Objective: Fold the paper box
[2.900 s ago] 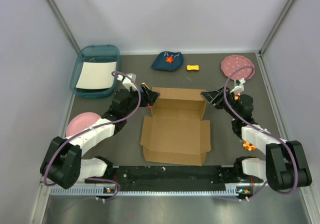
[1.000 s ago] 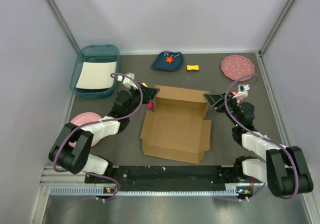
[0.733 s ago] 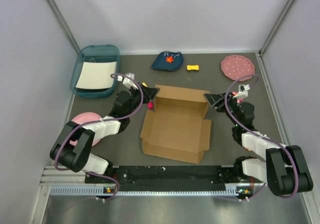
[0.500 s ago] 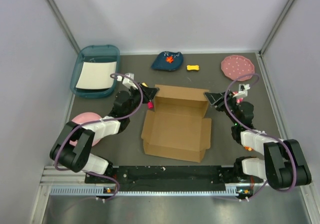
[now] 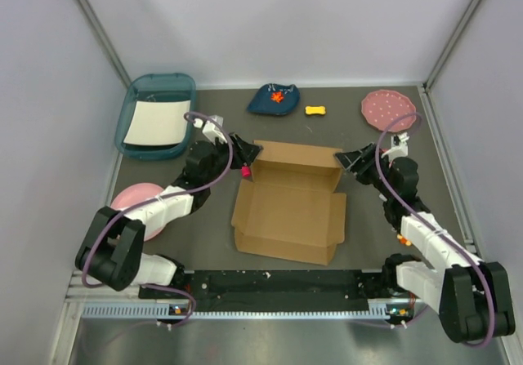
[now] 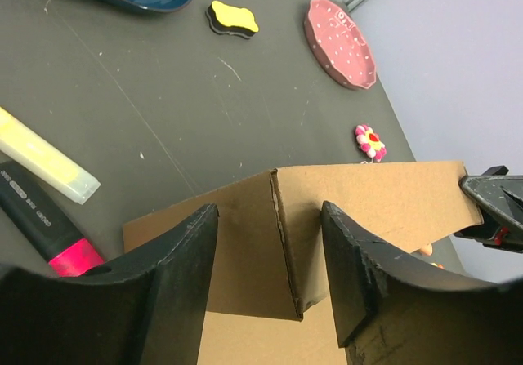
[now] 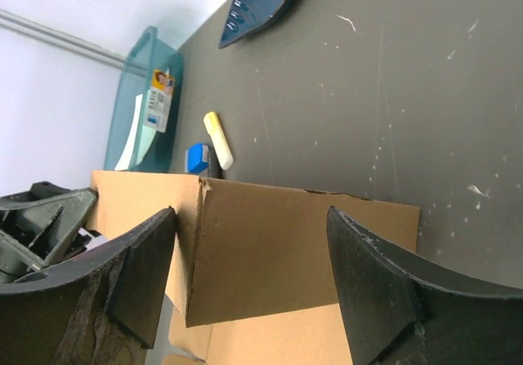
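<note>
The brown paper box [image 5: 288, 211] lies mid-table with its back wall [image 5: 296, 154] standing up and its front panel flat. My left gripper [image 5: 245, 156] is at the back left corner. Its jaws stand open around the folded corner flap [image 6: 286, 251], with a gap on each side. My right gripper [image 5: 350, 162] is at the back right corner, open wide, with the other corner flap [image 7: 270, 259] between its fingers [image 7: 368, 275] but apart from them.
A teal tray [image 5: 137, 104] stands back left. A dark blue plate [image 5: 274, 100], a yellow toy [image 5: 315, 110] and a pink dotted plate [image 5: 388, 106] lie along the back. A yellow highlighter [image 6: 45, 157] and a pink marker [image 6: 49, 234] lie beside the left corner. A pink dish [image 5: 129, 198] sits under the left arm.
The right gripper has opened and let go of its back corner flap, and the left gripper has closed a little. Both are still at the back corners of the box, and the back wall stays upright.
</note>
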`<state>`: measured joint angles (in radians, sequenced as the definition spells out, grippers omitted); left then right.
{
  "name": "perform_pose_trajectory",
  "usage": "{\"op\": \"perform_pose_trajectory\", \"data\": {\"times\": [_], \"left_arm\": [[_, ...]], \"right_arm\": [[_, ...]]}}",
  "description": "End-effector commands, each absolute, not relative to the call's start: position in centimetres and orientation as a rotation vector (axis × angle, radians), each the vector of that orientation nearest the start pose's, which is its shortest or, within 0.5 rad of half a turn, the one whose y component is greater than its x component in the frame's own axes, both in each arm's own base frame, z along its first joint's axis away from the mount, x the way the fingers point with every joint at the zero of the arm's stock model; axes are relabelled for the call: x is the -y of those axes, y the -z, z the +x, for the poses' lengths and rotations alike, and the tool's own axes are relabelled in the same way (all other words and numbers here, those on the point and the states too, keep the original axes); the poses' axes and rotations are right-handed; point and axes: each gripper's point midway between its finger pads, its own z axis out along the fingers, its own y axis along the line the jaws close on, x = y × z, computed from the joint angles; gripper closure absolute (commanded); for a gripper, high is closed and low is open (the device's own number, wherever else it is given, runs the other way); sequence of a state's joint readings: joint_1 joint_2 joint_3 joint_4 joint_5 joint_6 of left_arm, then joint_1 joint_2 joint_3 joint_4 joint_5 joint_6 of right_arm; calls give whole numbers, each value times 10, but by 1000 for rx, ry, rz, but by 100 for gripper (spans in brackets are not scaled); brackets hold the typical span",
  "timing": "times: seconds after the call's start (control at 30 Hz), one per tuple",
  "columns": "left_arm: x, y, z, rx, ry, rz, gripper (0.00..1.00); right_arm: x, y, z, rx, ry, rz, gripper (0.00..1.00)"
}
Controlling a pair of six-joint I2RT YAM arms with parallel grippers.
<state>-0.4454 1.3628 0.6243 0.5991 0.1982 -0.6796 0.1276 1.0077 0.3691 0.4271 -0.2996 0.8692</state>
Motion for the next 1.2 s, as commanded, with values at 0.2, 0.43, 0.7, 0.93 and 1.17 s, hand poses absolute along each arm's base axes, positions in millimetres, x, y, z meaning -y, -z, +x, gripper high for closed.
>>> {"op": "perform_pose_trajectory", "data": {"times": [0.2, 0.43, 0.7, 0.93, 1.17], "left_arm": [[227, -187, 349, -1903, 885, -25, 35], [215, -218, 357, -1848, 819, -50, 29], [207, -244, 360, -1807, 784, -65, 24], [158, -299, 340, -1663, 645, -208, 23], [139, -297, 295, -1634, 679, -229, 25]], "right_arm": [[-109, -136, 304, -2040, -790, 468, 25], [-104, -173, 309, -2007, -739, 404, 20], [-104, -203, 309, -1954, -736, 362, 17], [-99, -283, 288, -1774, -656, 219, 16], [-157, -323, 273, -1767, -237, -220, 16]]}}
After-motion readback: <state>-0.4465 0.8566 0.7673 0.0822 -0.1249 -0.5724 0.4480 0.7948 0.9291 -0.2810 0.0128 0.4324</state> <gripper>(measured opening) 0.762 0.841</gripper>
